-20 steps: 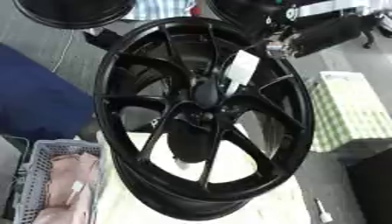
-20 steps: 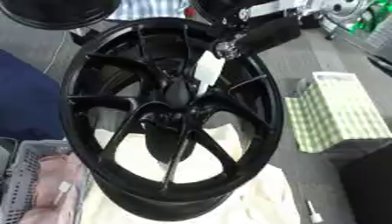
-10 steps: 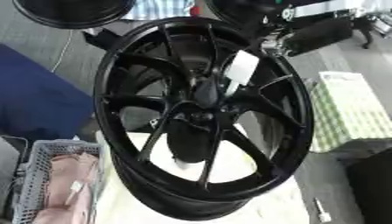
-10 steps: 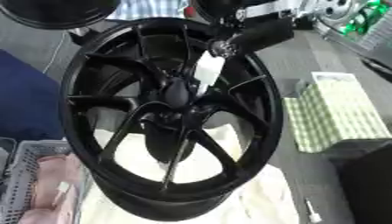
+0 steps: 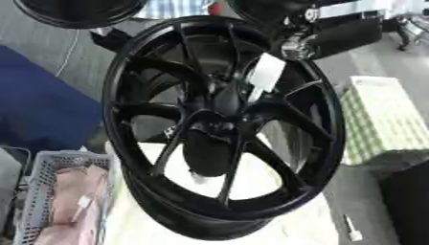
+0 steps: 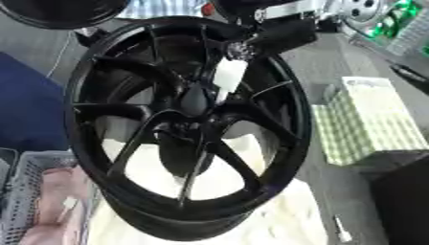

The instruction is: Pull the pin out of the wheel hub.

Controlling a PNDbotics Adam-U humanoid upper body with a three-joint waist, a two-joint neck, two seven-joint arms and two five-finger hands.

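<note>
One arm reaches over the wheel toward the hub; hand state indeterminate. Next: seat fingers on pin.

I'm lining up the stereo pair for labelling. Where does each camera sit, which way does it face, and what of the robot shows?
Left eye view: in the head, looking down at the black wheel; a dark robot arm enters top right.
Right eye view: beside it, same downward look; same arm over the rim.
Shared: wheel, white tag, grey basket, checked box.
</note>
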